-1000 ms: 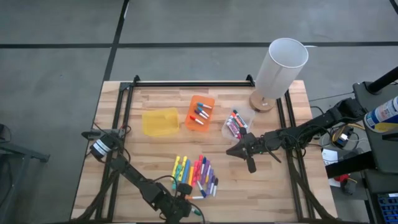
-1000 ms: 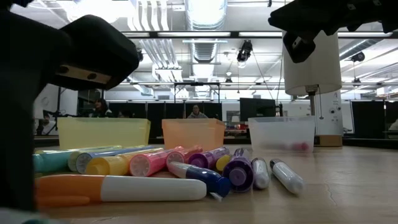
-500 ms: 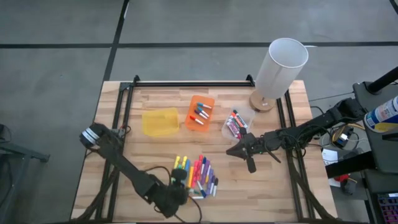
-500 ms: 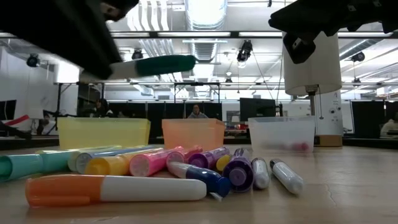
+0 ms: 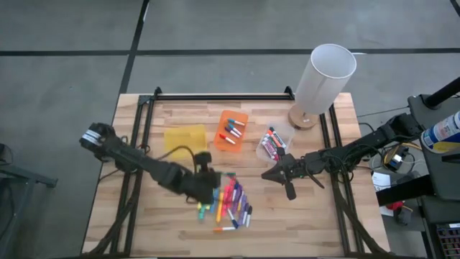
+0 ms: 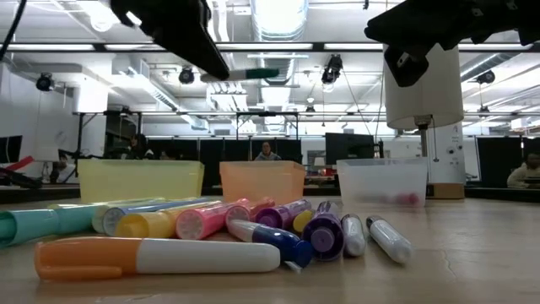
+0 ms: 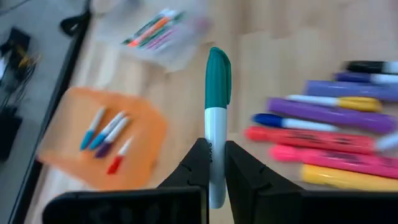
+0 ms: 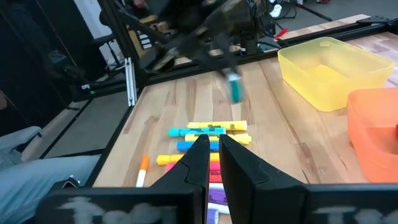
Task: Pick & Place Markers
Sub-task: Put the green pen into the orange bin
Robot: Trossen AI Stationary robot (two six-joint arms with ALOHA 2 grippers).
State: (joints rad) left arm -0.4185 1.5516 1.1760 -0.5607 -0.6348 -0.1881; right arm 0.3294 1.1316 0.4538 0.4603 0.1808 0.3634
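Observation:
My left gripper (image 5: 210, 178) hangs above the far side of the marker pile (image 5: 227, 203) and is shut on a white marker with a teal cap (image 7: 217, 112). That marker also shows high in the low view (image 6: 246, 74) and, blurred, in the right wrist view (image 8: 234, 86). The pile's markers (image 6: 211, 221) lie flat on the wood side by side, yellow, pink, purple, blue and orange. My right gripper (image 5: 277, 173) waits shut and empty near the clear bin (image 5: 275, 144). My left gripper pinches the marker's white barrel (image 7: 214, 149) between its two fingers (image 7: 198, 167). The marker lies along the fingers, and its teal cap end (image 7: 218, 71) sticks out past the fingertips. It is lifted clear of the table and about level in the low view.
The yellow bin (image 5: 185, 140), the orange bin (image 5: 231, 131) with a few markers and the clear bin with several stand in a row across the table's middle. A white cylinder lamp (image 5: 325, 78) stands at the far right corner. Bare wood lies on the near right.
My left gripper has gone from the table's near edge up and toward the far edge, carrying the teal-capped marker off the table to above the far side of the pile. The marker is now lifted clear and higher in the low view.

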